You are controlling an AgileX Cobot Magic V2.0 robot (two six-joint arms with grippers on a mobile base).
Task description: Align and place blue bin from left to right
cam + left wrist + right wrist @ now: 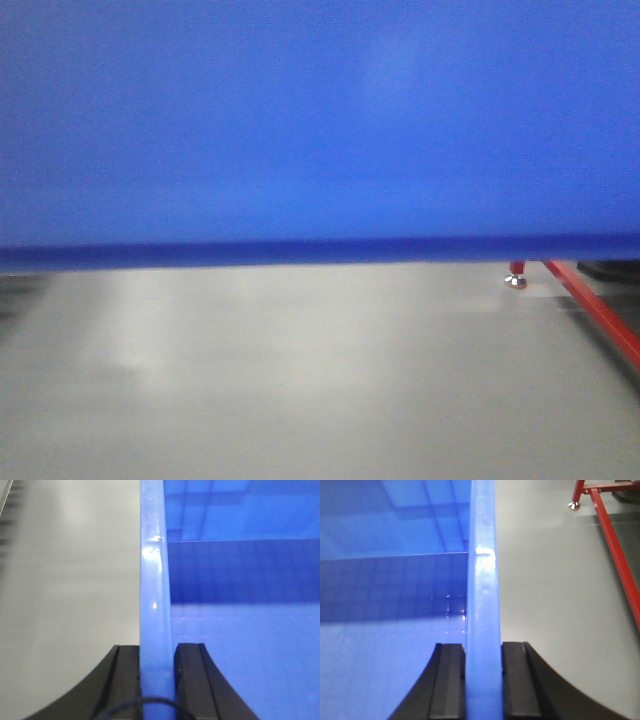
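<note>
Blurred blue bin (pixel 320 120), edges beyond frame

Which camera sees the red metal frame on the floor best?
The right wrist view: the red frame runs long down its right side, with a foot at the top. The front view shows just a short piece below the blue bin. The left wrist view shows none.

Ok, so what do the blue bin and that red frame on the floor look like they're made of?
The blue bin looks like rigid moulded plastic with a smooth, glossy finish: its rim catches bright glints and the inner walls show reflections. The red frame is probably painted metal tube, judging by its straight thin bars and shiny silver foot, though that is less certain.
</note>
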